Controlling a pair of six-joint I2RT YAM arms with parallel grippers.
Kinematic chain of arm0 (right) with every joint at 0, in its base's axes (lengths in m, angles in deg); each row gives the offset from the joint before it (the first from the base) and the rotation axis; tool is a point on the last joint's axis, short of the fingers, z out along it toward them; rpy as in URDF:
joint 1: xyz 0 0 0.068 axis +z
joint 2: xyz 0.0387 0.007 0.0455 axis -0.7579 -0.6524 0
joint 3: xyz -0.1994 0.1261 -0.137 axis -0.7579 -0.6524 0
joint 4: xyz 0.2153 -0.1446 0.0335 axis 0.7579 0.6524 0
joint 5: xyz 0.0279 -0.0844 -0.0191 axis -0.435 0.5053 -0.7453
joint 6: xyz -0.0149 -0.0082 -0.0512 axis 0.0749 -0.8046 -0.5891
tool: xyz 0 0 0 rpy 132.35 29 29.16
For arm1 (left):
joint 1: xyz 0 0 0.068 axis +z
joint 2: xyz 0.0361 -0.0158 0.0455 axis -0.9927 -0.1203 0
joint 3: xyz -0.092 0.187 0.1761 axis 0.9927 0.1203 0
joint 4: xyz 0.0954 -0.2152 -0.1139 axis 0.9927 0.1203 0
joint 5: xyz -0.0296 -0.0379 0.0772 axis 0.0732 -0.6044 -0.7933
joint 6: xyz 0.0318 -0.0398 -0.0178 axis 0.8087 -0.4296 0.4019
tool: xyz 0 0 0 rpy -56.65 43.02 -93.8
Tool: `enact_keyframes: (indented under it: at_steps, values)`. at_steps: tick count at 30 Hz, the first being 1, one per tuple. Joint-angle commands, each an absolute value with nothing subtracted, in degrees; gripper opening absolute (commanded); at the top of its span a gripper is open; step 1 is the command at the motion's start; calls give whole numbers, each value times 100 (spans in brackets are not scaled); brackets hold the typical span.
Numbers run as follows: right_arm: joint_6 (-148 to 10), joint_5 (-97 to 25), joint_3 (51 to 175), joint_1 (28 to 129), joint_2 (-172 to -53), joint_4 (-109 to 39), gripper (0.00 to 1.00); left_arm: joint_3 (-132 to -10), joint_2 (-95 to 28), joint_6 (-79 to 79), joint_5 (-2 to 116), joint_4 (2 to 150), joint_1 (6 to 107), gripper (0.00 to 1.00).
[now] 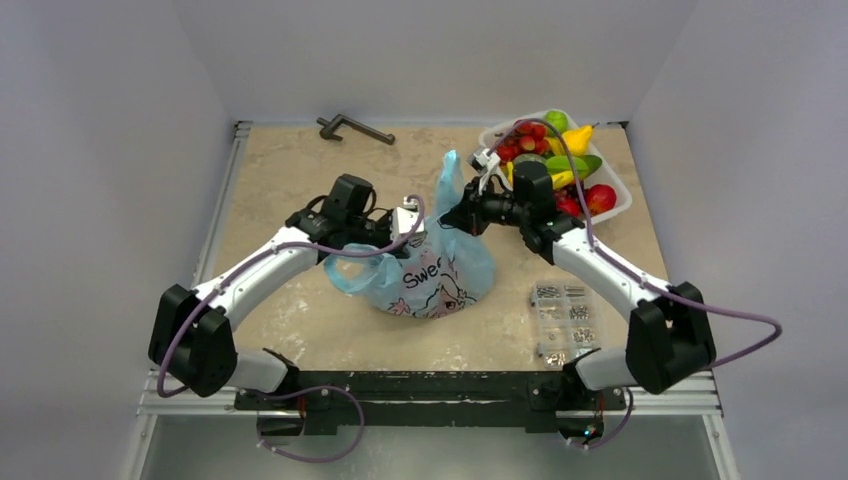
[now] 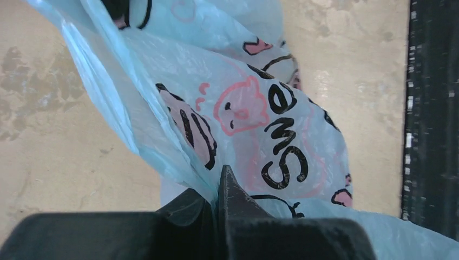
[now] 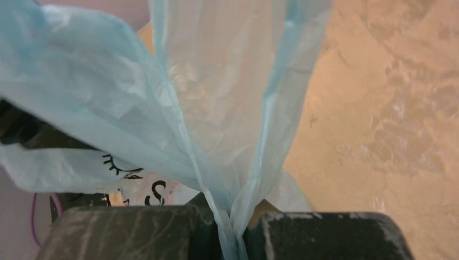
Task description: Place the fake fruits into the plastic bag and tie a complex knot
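Top view: the plastic bag [image 1: 440, 275] sits mid-table, and the fake fruits [image 1: 555, 160] lie in a tray [image 1: 622, 205] behind and right of the bag. Left wrist view: the left gripper [image 2: 216, 203] is pinched tight on the bag's printed wall. Right wrist view: the right gripper [image 3: 234, 235] clamps a gathered handle strip. The film looks light, soft and slippery, so it is best held by bunched handles.

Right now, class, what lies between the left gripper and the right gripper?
The crinkly light-blue plastic bag, seen in the top external view; the left gripper and the right gripper each pinch its upper part.
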State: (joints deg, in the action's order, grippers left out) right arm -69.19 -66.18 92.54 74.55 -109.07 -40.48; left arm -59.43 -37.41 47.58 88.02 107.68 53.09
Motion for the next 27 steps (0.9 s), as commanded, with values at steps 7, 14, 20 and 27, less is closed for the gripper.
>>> enact_keyframes:
  at_steps: [7, 14, 20, 27]
  values:
    - [-6215, -5879, 9492, 7368, -12205, -4166, 0, -5684, -4296, 6338, 8167, 10171, 5164, 1]
    - [-6155, -6378, 9644, 7341, -11951, -4217, 0, -6002, -3981, 6767, 8442, 11292, 5173, 11]
    - [-6421, -6895, 9563, 7336, -11513, -4347, 0, -6887, -3714, 5930, 8701, 12303, 5254, 52]
    - [-7201, -7430, 9499, 7345, -11377, -4491, 0, -8488, -4391, 3140, 9961, 11987, 6151, 68]
